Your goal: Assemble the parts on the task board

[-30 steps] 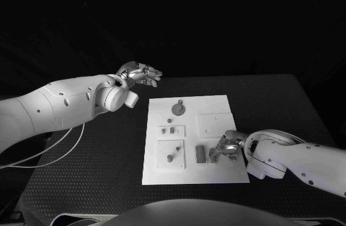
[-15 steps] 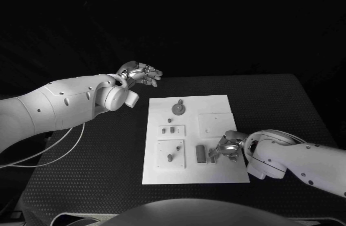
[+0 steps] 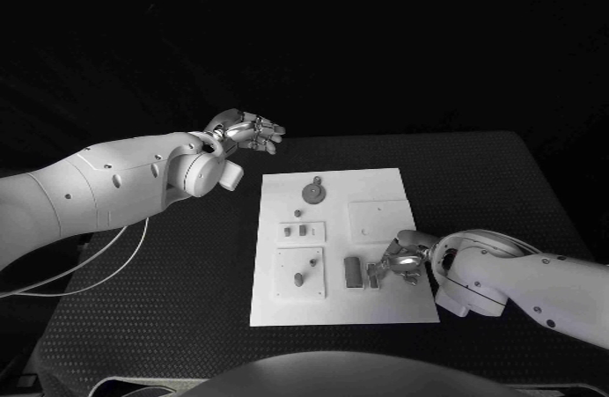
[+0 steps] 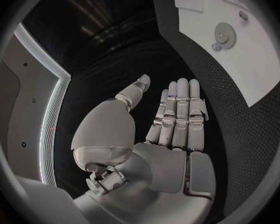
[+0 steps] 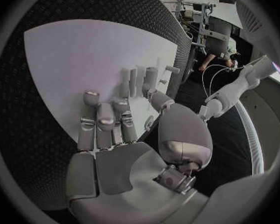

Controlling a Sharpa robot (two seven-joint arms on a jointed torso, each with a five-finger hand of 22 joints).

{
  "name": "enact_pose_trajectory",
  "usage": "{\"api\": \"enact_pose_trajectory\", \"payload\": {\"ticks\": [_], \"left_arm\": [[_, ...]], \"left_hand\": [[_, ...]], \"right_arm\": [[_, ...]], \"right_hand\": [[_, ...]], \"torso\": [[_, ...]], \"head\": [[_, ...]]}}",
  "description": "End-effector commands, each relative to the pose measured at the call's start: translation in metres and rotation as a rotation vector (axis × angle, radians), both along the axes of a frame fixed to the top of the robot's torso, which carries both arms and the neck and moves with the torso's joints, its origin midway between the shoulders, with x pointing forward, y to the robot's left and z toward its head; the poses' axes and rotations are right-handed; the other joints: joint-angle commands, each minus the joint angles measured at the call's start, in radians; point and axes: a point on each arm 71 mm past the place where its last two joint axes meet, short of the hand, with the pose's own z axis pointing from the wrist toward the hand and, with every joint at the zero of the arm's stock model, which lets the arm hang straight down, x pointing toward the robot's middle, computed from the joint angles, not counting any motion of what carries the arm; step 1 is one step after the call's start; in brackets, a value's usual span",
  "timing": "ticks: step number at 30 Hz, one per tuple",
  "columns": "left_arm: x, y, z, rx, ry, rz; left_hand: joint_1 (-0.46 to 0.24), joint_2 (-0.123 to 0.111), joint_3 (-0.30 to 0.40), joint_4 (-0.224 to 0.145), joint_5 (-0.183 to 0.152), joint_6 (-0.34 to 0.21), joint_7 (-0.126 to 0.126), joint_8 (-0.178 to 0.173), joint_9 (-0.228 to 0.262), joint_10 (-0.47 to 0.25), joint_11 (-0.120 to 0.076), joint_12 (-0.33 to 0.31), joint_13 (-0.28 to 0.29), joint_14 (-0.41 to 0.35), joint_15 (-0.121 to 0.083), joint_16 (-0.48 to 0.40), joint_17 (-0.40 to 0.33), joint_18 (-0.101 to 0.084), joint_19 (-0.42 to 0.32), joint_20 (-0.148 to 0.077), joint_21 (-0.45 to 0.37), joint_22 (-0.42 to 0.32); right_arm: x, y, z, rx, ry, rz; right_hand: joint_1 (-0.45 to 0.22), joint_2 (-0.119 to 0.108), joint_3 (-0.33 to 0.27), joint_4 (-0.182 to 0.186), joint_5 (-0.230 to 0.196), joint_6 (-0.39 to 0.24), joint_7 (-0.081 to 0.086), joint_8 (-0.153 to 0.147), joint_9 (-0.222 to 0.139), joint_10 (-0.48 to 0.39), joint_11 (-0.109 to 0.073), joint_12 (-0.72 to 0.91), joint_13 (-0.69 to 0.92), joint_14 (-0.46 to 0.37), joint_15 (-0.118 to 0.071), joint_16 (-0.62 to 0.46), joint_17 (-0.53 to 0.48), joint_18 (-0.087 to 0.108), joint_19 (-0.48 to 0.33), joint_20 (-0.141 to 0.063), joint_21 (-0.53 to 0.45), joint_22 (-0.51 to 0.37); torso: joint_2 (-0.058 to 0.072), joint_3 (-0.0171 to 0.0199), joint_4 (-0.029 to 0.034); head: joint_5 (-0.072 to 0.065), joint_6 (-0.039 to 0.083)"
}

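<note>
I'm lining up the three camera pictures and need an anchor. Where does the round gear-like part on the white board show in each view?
Head view: the gear lies near the far end of the board, toward the left hand.
Left wrist view: the gear lies on the board beyond the fingertips.
Right wrist view: I cannot pick it out.
Shared landmark: the white board.

I see a dim room, the task board (image 3: pixel 342 243) brightest on the dark surface (image 3: pixel 152 274); my wrist views bend edges, with glints on the fingers (image 4: pixel 180 114)
</note>
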Motion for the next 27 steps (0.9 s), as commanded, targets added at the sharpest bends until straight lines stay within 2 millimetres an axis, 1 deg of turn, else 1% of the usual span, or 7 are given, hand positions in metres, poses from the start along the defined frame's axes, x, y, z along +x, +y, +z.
{"api": "enact_pose_trajectory", "payload": {"ticks": [1, 9, 14, 20, 21, 25, 27], "left_arm": [[0.001, 0.0, 0.001, -0.009, -0.008, -0.005], [0.005, 0.007, 0.002, -0.017, -0.017, 0.02], [0.009, 0.011, 0.002, -0.026, -0.027, 0.034], [0.016, 0.014, 0.002, -0.034, -0.043, 0.036], [0.017, 0.014, 0.002, -0.035, -0.046, 0.036], [0.02, 0.015, 0.002, -0.041, -0.055, 0.031], [0.021, 0.016, 0.002, -0.043, -0.058, 0.03]], "left_hand": [[-0.006, -0.001, 0.001, 0.006, 0.005, -0.009, 0.0, 0.003, -0.001, -0.004, 0.0, 0.002, 0.0, 0.002, 0.004, -0.004, 0.001, -0.001, -0.004, 0.004, 0.006, -0.001], [-0.008, -0.001, 0.0, 0.007, 0.005, -0.007, 0.0, 0.005, -0.001, -0.003, -0.001, 0.003, 0.0, 0.002, 0.005, -0.005, 0.002, -0.001, -0.005, 0.004, 0.006, -0.001], [-0.003, 0.004, 0.002, 0.005, 0.005, 0.0, -0.004, 0.01, 0.0, 0.003, -0.003, 0.005, 0.001, 0.001, 0.005, -0.008, 0.003, -0.001, -0.007, 0.004, 0.006, -0.002], [0.0, 0.013, 0.003, 0.001, 0.005, 0.005, -0.008, 0.014, 0.0, 0.005, -0.004, 0.005, 0.001, -0.008, 0.01, -0.024, -0.001, -0.001, -0.01, 0.007, 0.006, -0.002], [0.0, 0.015, 0.002, 0.0, 0.005, 0.005, -0.01, 0.014, 0.0, 0.004, -0.004, 0.004, 0.001, -0.012, 0.012, -0.032, -0.003, 0.0, -0.012, 0.009, 0.005, -0.002], [-0.004, 0.025, 0.001, -0.008, 0.005, 0.002, -0.014, 0.016, -0.001, -0.008, 0.0, -0.002, -0.006, -0.048, 0.03, -0.089, -0.017, 0.001, -0.046, 0.026, 0.0, -0.007], [-0.008, 0.029, 0.001, -0.011, 0.005, -0.004, -0.015, 0.013, -0.003, -0.023, 0.002, -0.004, -0.013, -0.073, 0.041, -0.123, -0.025, 0.0, -0.075, 0.037, -0.001, -0.016]], "right_arm": [[0.009, 0.003, 0.013, 0.087, -0.079, 0.037], [0.053, -0.005, 0.059, 0.32, -0.25, 0.003], [0.104, -0.021, 0.076, 0.504, -0.341, -0.049], [0.153, -0.038, 0.079, 0.609, -0.401, -0.164], [0.16, -0.04, 0.079, 0.616, -0.415, -0.169], [0.175, -0.046, 0.08, 0.679, -0.432, -0.215], [0.178, -0.046, 0.081, 0.711, -0.427, -0.209]], "right_hand": [[0.005, -0.02, 0.005, 0.01, 0.0, -0.042, 0.017, -0.012, -0.005, -0.005, 0.007, 0.001, 0.0, -0.006, 0.002, -0.002, -0.002, 0.014, 0.01, -0.003, -0.005, 0.008], [0.023, -0.035, 0.011, 0.024, 0.0, -0.085, 0.034, -0.029, -0.007, -0.008, 0.023, 0.011, 0.005, -0.005, 0.016, 0.001, -0.002, 0.014, 0.013, -0.004, -0.005, 0.01], [0.061, 0.064, -0.016, -0.06, 0.0, -0.11, 0.045, -0.031, 0.0, -0.039, 0.033, -0.039, -0.035, -0.046, 0.028, -0.065, -0.037, 0.01, -0.049, 0.022, -0.046, 0.003], [0.067, 0.105, 0.013, -0.101, 0.001, -0.164, 0.071, -0.049, -0.002, -0.137, 0.065, -0.276, -0.225, -0.188, 0.064, -0.319, -0.164, -0.027, -0.224, 0.083, -0.211, -0.067], [0.063, 0.111, 0.025, -0.106, -0.001, -0.174, 0.093, -0.052, -0.003, -0.164, 0.076, -0.361, -0.295, -0.238, 0.098, -0.421, -0.215, -0.045, -0.292, 0.103, -0.272, -0.094], [0.079, 0.134, 0.044, -0.118, -0.003, -0.226, 0.112, -0.069, -0.016, -0.191, 0.141, -0.61, -0.522, -0.32, 0.229, -0.731, -0.358, -0.096, -0.478, 0.154, -0.436, -0.171], [0.08, 0.134, 0.038, -0.122, 0.006, -0.253, 0.107, -0.08, -0.025, -0.235, 0.164, -0.693, -0.589, -0.408, 0.264, -0.835, -0.401, -0.125, -0.57, 0.174, -0.5, -0.196]], "torso": [[-0.001, 0.0005, -0.0001], [-0.006, -0.0014, -0.0015], [-0.015, -0.0088, -0.0061], [-0.034, -0.021, -0.0098], [-0.038, -0.0235, -0.0106], [-0.047, -0.0306, -0.0115], [-0.051, -0.0314, -0.007]], "head": [[-0.004, 0.015], [-0.025, 0.072], [-0.041, 0.128], [-0.05, 0.177], [-0.05, 0.182], [-0.051, 0.212], [-0.054, 0.224]]}}
